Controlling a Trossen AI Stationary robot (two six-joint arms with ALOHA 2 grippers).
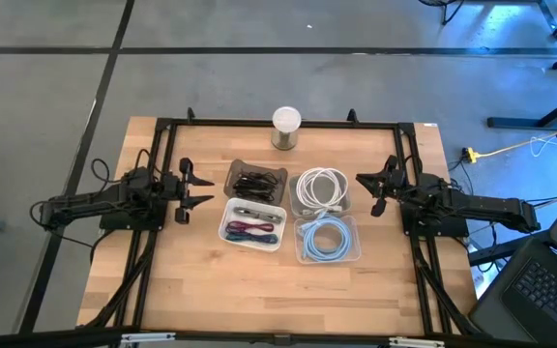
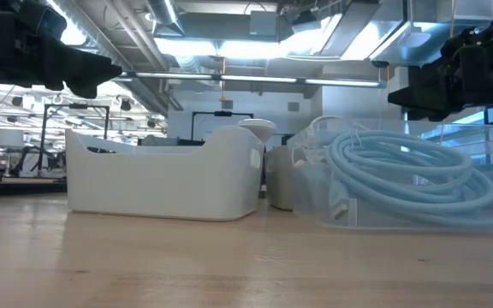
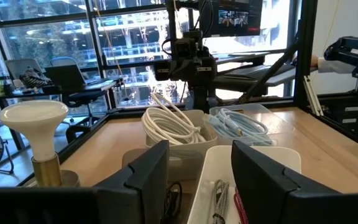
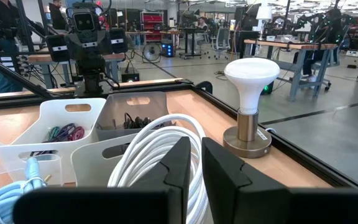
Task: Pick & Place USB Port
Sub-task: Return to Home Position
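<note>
Fingers first: the left gripper (image 3: 201, 158) shows its two dark fingers spread wide with nothing between them, hanging just off the white bin's (image 2: 161, 184) left side, raised clear of its rim. Over to the right gripper (image 4: 196, 158), well off to the white bin's right, beyond the clear bins (image 2: 435, 133): fingers drawn almost together, empty as well. Both arms are unloaded, already drawn back and still at rest. The risk, as I read it, sits with that wide left gripper. An open finger swinging low near the white bin could clip its wall and shove it into its neighbours. On the right side, the springy white cable (image 1: 319, 186) rides high above its rim and could catch a passing finger. Now the goods: the purple patterned cable (image 1: 249, 230) lies coiled inside the white bin among other coloured leads. The black charger cables (image 1: 259, 182) sit tangled in the black bin (image 4: 114, 115), which touches the white bin's far side. The pale blue cable (image 1: 325, 239) rests in the clear bin just off the white bin's right.
</note>
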